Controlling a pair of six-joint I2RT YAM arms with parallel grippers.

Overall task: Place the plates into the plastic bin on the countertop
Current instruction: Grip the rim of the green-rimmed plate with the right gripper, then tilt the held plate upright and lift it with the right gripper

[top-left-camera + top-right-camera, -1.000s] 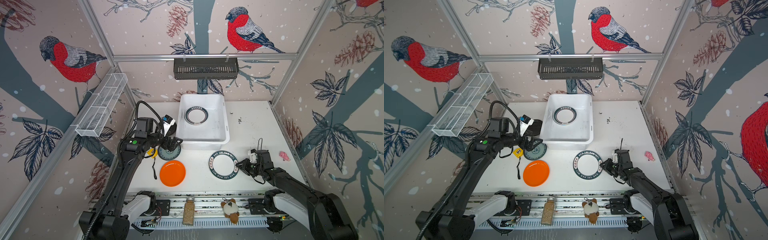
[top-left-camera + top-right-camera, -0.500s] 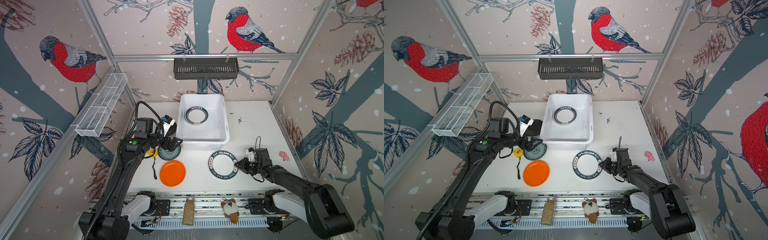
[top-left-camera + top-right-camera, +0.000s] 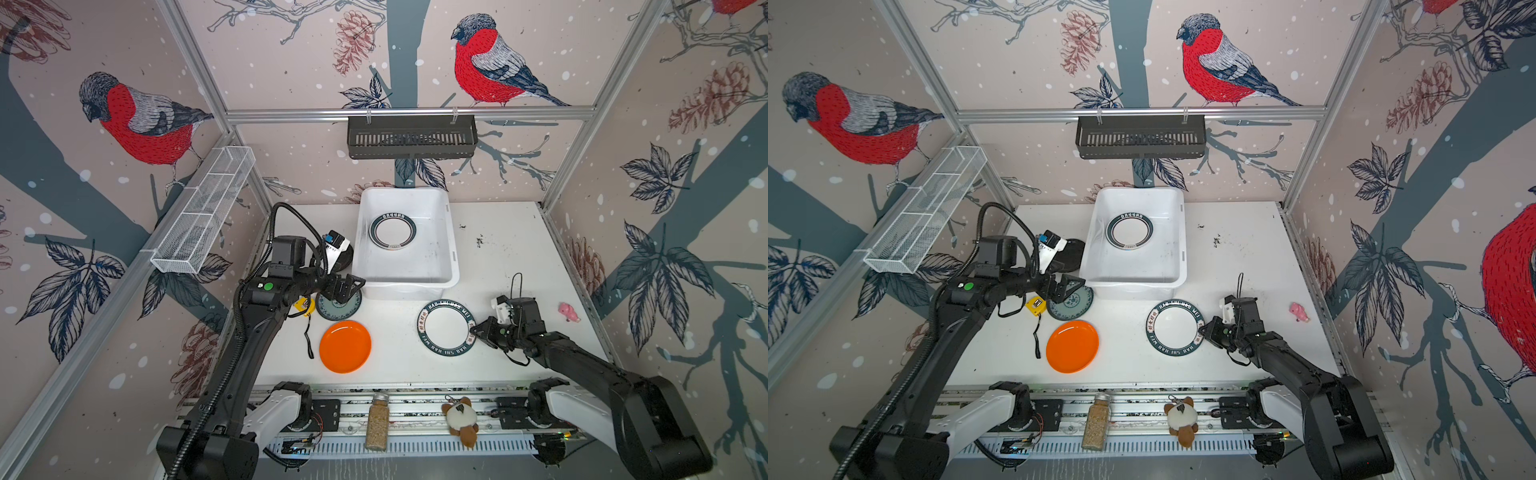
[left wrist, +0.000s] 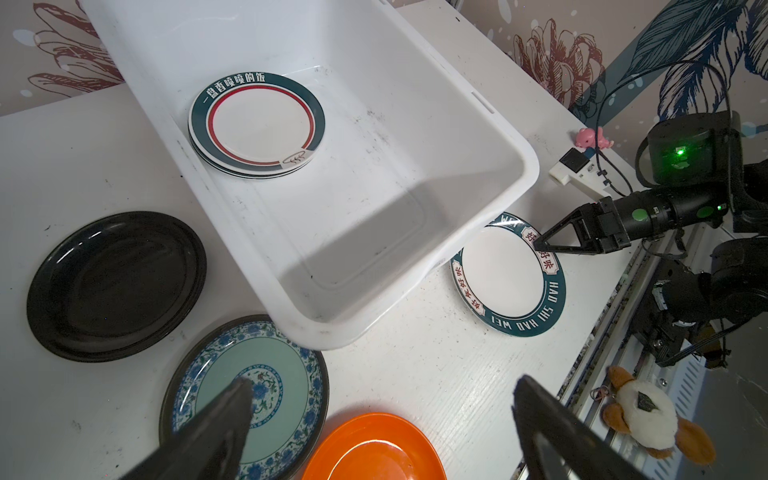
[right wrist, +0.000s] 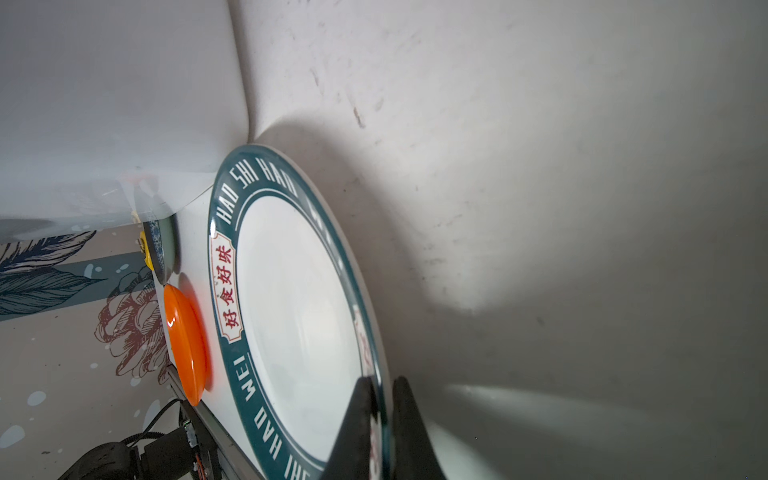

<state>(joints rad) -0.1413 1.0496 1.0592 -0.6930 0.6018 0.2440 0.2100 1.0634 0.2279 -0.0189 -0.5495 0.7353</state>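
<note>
The right gripper (image 3: pixel 478 331) reaches in low from the near right, its jaws clamped on the right rim of the lettered plate (image 3: pixel 446 328). In the right wrist view one finger (image 5: pixel 353 419) lies over the plate's face and the other sits under its edge. Whether the plate is off the countertop (image 3: pixel 507 257) cannot be told. It is just near the plastic bin (image 3: pixel 409 286), whose tall near wall stands between the plate and the bin's inside.

On the bin's floor, toward its far left, rests a small stack of ringed plates (image 3: pixel 392 232). The rest of the floor is bare.

The left gripper (image 3: pixel 350 287) hovers at the bin's near left corner with its jaws wide apart and nothing between them. It is above the far edge of the teal floral plate (image 3: pixel 337 308). Just near that plate lies the orange plate (image 3: pixel 345 347), and the two are close but apart. The black plate (image 4: pixel 116 286) sits left of the bin, farther back, and is mostly hidden behind the left arm's wrist in both top views.

A yellow tag (image 3: pixel 303 305) with a black cord lies left of the floral plate. A pink toy (image 3: pixel 568 312) lies near the right edge, right of the right gripper. A spice jar (image 3: pixel 377 424) and a plush toy (image 3: pixel 459 420) rest on the near rail. On the far wall hangs a black slotted basket (image 3: pixel 411 137), and on the left wall a wire mesh tray (image 3: pixel 203 220).
</note>
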